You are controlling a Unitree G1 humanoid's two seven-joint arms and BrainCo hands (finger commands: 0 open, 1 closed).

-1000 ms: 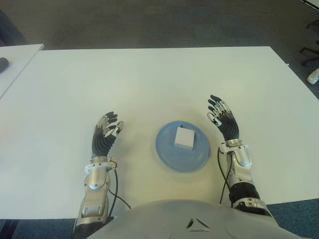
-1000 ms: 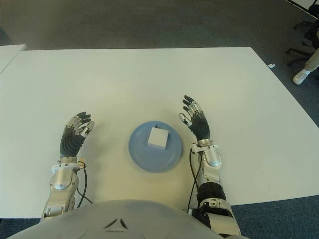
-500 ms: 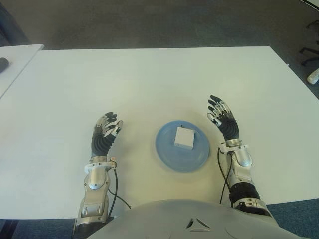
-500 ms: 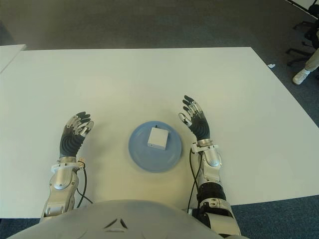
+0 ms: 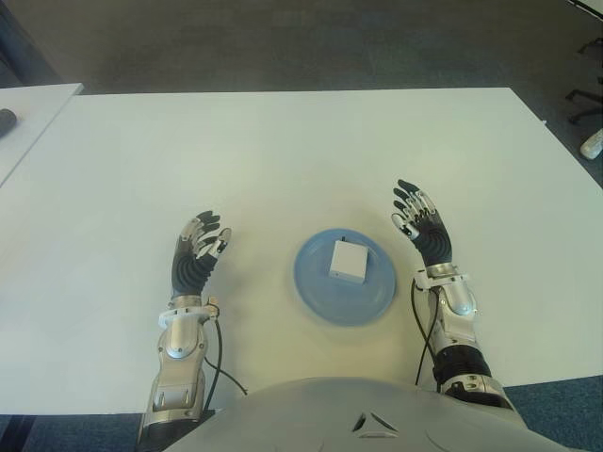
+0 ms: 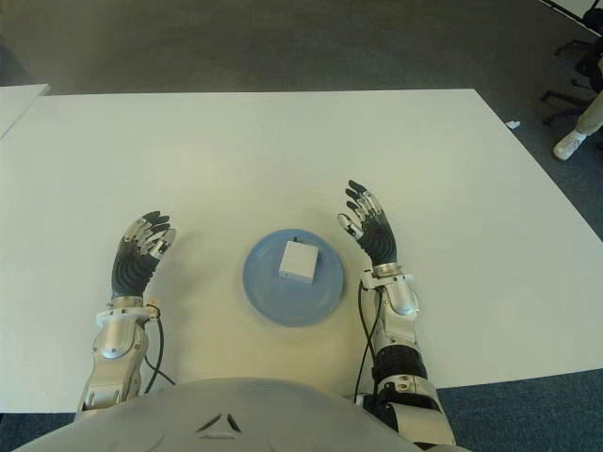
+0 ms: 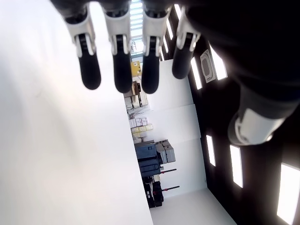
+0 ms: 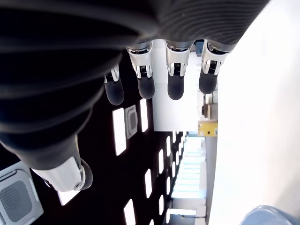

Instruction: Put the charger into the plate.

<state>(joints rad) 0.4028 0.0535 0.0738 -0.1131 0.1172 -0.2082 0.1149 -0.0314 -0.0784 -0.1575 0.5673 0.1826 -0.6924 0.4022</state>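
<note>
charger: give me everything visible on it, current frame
The charger is a small white box, roughly square with rounded corners, plastic by its look. It lies flat inside the blue plate, toward the plate's far side, with a small dark mark at its far edge; too small to identify. Only the plate touches it. The left robot hand and right robot hand flank the plate, both open and empty.

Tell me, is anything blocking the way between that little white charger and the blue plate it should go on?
Nothing visible does: the charger already lies inside the plate. The left hand shows to the plate's left and the right hand to its right, both open and holding nothing, with only bare table between them and the plate.
</note>
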